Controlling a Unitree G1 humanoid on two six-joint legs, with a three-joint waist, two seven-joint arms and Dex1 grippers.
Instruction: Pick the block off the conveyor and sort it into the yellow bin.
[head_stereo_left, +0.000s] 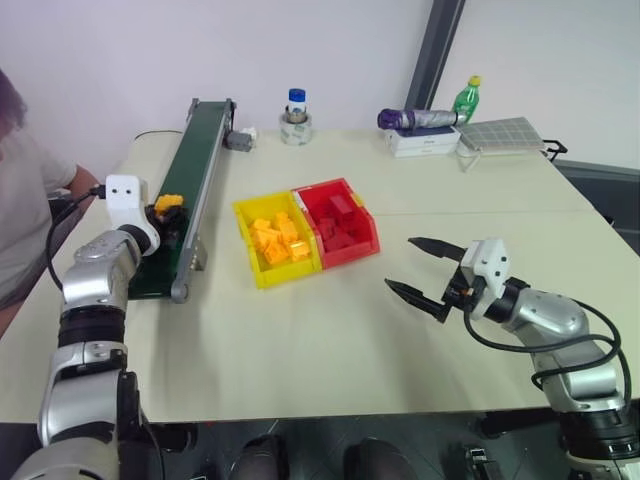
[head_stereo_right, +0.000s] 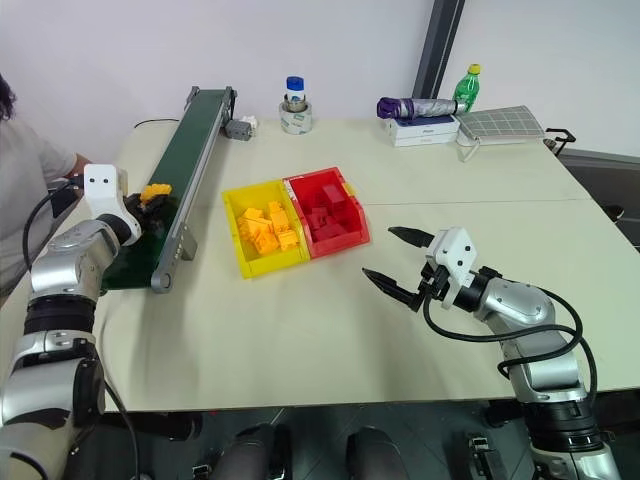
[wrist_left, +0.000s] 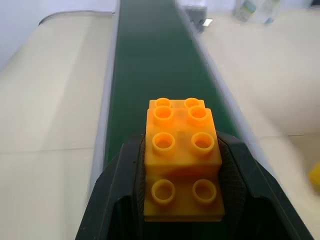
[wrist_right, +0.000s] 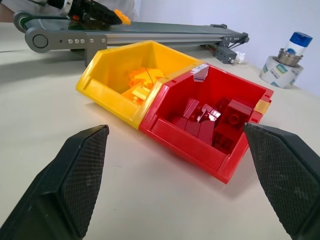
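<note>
Left gripper (wrist_left: 182, 200) over near end of conveyor (head_stereo_left: 200, 150), fingers clamped on block (wrist_left: 182, 160) sides, ready for lift. Right gripper (head_stereo_left: 425, 270) waits above tabletop (head_stereo_left: 330, 340), fingers wide, empty, facing red bin, clear of drop path.

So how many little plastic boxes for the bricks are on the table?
2. The yellow bin sits on the table just right of the conveyor, with yellow bricks inside. The red bin is joined to its right side, with red bricks inside.
</note>
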